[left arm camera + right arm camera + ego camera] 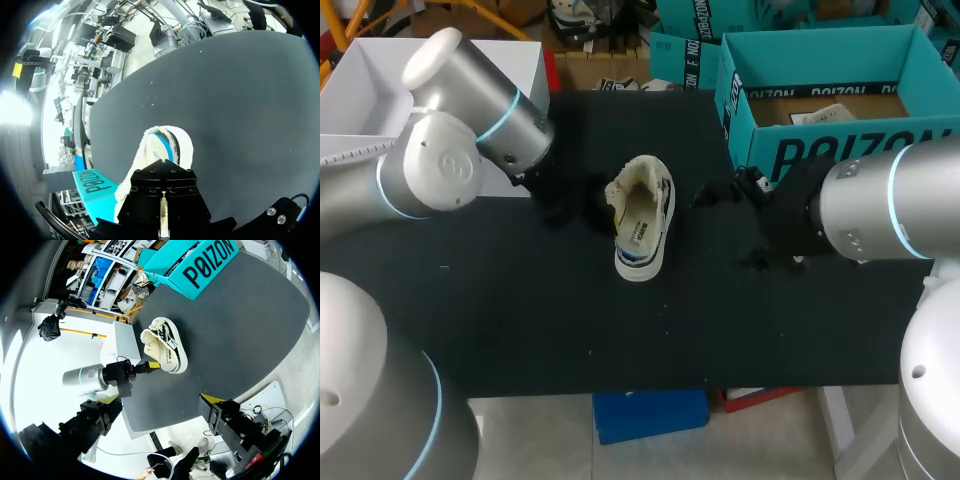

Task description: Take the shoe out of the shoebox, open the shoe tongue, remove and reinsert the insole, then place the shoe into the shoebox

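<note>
A white low sneaker (pixel 642 215) with cream lining and dark side stripes lies on the black table (pixel 520 310), its opening facing up. My left gripper (pixel 601 203) is at the shoe's left side. In the right wrist view its yellow tips (pixel 152 365) are pressed together on the cream collar of the shoe (pixel 165 347). In the left wrist view the shoe (pixel 167 142) runs under the black gripper body (pixel 164 202), hiding the tips. My right gripper (pixel 730 228) hovers right of the shoe, open and holding nothing; two yellow fingertips show.
The teal shoebox (pixel 760 140) stands open at the back right, with paper inside; it is also in the right wrist view (pixel 200 265). A white box (pixel 360 80) stands at the back left behind my left arm.
</note>
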You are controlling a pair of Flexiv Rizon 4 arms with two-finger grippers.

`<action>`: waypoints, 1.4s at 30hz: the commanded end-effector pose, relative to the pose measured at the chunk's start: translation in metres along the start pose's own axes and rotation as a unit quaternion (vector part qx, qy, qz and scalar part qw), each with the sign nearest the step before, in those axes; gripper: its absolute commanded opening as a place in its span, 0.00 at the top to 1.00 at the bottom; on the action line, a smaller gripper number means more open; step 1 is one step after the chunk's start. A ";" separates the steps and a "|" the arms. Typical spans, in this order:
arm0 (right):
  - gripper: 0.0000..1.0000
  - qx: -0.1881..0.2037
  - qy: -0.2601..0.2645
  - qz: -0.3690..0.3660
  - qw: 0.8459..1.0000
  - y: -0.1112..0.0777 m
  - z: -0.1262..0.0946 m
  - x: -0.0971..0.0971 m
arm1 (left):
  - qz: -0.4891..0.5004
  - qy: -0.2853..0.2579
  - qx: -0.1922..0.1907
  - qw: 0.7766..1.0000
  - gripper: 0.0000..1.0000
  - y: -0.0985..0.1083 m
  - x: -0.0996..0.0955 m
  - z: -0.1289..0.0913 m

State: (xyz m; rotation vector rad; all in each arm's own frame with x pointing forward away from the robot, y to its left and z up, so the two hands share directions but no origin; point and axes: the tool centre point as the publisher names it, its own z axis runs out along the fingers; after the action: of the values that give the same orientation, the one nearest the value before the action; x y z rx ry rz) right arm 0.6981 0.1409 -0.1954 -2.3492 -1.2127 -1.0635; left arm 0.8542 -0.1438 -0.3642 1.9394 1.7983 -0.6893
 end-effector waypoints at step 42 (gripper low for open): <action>0.00 -0.056 -0.001 0.002 0.998 -0.005 0.006 0.002 | 0.036 0.080 0.035 0.996 1.00 -0.003 -0.002 0.030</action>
State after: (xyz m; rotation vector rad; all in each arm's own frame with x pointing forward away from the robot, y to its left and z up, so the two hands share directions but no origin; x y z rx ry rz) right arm 0.6981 0.1409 -0.1954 -2.3492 -1.2127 -1.0635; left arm 0.8480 -0.1630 -0.3882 2.1412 1.7978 -0.6074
